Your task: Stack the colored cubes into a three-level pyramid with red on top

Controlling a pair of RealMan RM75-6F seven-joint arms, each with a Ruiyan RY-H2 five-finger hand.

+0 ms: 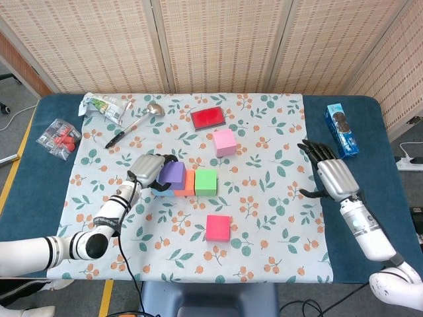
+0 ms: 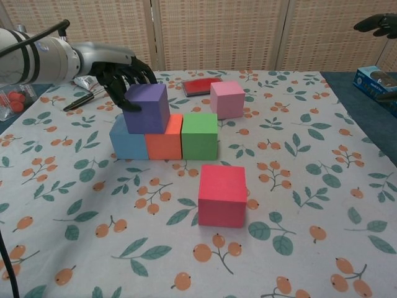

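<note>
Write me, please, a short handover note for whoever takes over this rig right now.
Left hand: fingers against the purple cube, which sits on the blue cube and orange cube.
Right hand: open, raised at the table's right side, holding nothing.
Done: bottom row of blue, orange and green cube; purple on level two.
Left: the pink cube behind the row probably goes beside purple, then the red cube in front goes on top.
</note>
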